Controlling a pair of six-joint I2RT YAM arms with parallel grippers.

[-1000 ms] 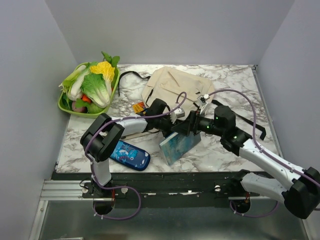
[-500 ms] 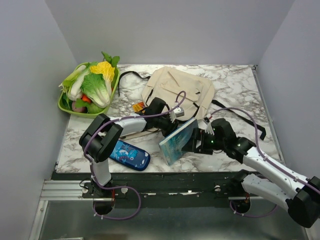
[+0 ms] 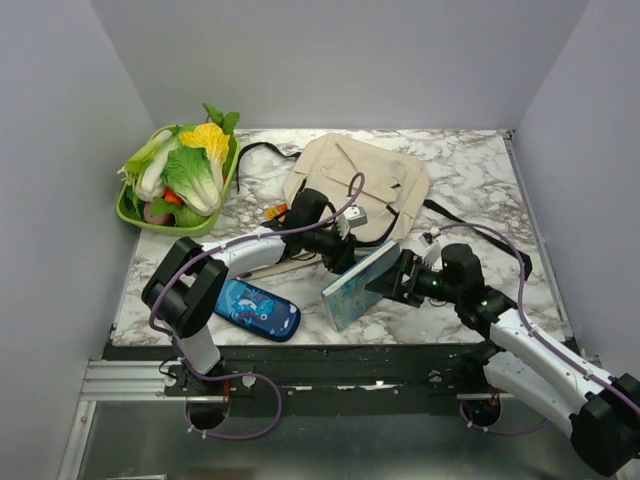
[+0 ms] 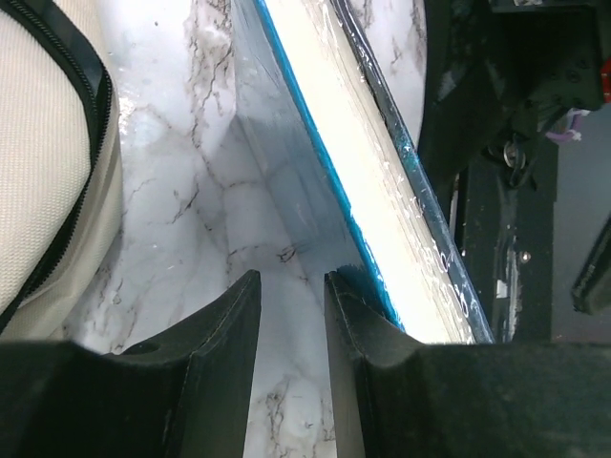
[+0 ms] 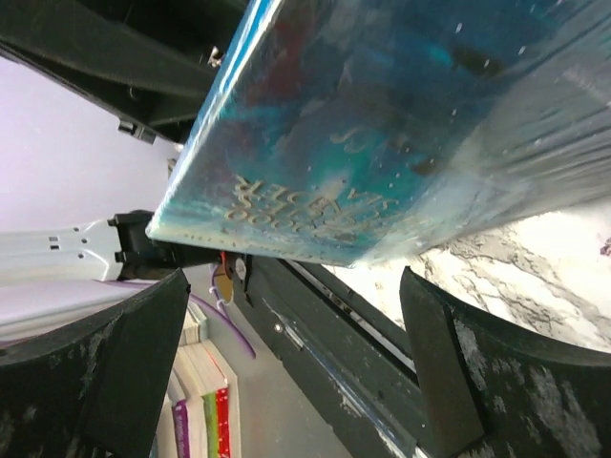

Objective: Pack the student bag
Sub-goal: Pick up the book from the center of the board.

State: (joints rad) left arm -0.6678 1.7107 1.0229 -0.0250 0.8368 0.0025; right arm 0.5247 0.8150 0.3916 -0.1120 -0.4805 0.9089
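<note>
The beige student bag [image 3: 360, 180] lies flat at the back centre of the marble table; its black zipper edge [image 4: 67, 191] shows in the left wrist view. A blue book [image 3: 360, 285] stands tilted on edge in front of it. My left gripper [image 3: 343, 255] is at the book's upper left corner, jaws partly open with only marble between them [image 4: 289, 279]; the book [image 4: 382, 191] rests against the outside of one finger. My right gripper [image 3: 393, 283] sits just right of the book, wide open [image 5: 294, 286], with the book cover [image 5: 382, 124] ahead of its fingers and not between them.
A dark-blue patterned pencil case [image 3: 258, 308] lies near the front left edge. A green basket [image 3: 132, 213] of vegetables stands at the back left. A small orange item [image 3: 275, 212] sits by the bag's left side. The bag's black strap [image 3: 255, 150] trails left.
My right gripper has let go of the book, opened wide and drawn back toward the near right. The book stays tilted against my left gripper, which has risen a little.
</note>
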